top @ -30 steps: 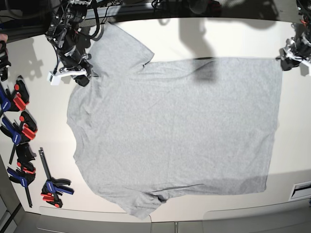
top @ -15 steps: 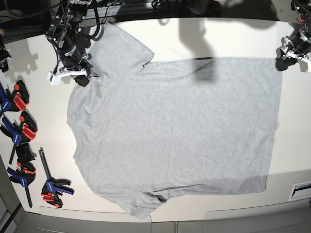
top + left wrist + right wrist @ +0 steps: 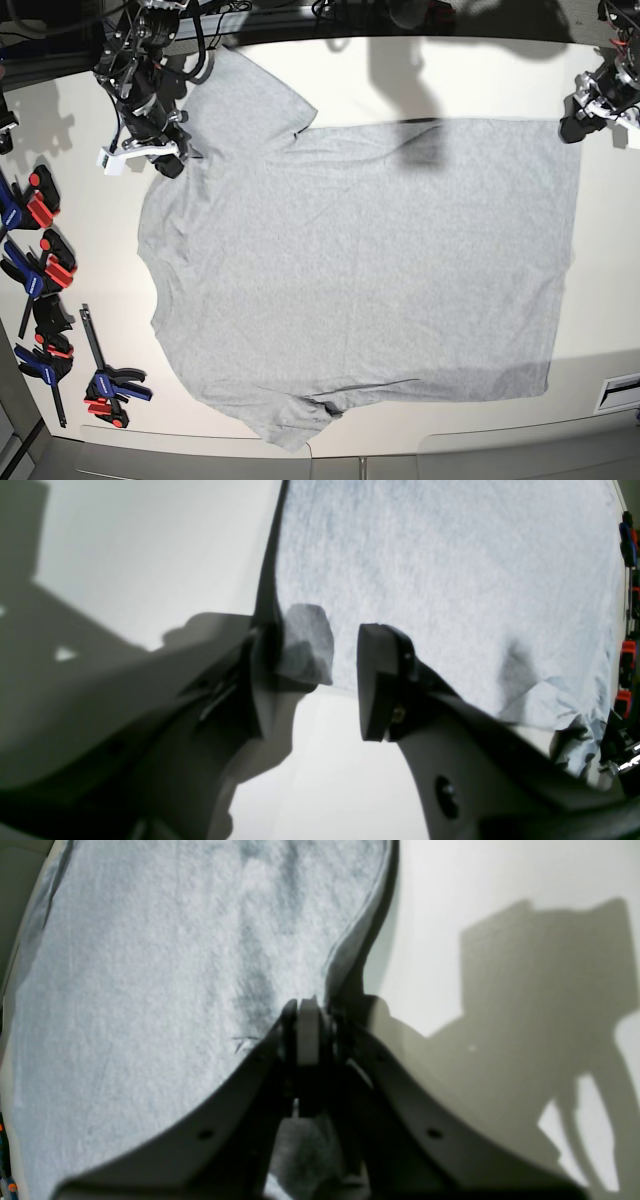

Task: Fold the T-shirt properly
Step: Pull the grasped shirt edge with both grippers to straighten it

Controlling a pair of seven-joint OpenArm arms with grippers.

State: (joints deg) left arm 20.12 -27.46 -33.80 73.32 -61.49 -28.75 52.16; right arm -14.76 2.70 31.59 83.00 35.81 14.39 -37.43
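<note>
- T-shirt [image 3: 360, 265] lies flat across table, plain side up.
- Left gripper [image 3: 585, 112] has shifted toward 1 o'clock hem corner, jaws partly open, holding nothing.
- Right gripper [image 3: 165, 150] stays clamped on sleeve edge at 10 o'clock; first fold likely imminent.

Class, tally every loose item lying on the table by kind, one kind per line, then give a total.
T-shirt: 1
Red-and-blue clamps along the table's left edge: about 5, since they overlap and are hard to separate
Total: about 6
</note>
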